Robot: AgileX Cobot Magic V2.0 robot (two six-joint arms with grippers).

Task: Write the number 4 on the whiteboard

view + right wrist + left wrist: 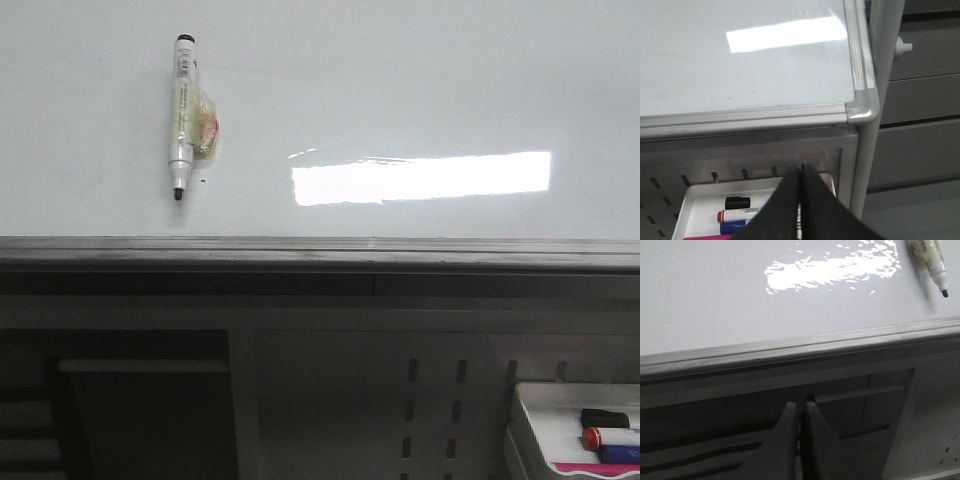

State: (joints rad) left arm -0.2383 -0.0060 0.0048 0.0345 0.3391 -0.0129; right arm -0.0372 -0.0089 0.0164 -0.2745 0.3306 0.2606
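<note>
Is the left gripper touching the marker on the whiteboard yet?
Apart. In the left wrist view the left gripper, fingers together, sits below the whiteboard frame, while the marker lies far off on the board.

1. In the left wrist view, the left end effector (801, 440) shows as two dark grey, nearly black fingers (777, 450) with a matte surface.
2. Each of these fingers is wedge-shaped: broad at the picture's lower edge, narrowing to a blunt tip.
3. Their flat inner faces are separated only by a thin seam, in which a paler strip shows.
4. In the right wrist view, the right end effector (801, 200) has the same pair of black, matte, tapering fingers (782, 210).
5. A thin light-coloured line shows in the seam between them.
6. No cables, screws or markings can be made out on either one.
7. The front view shows no part of the robot.
</note>
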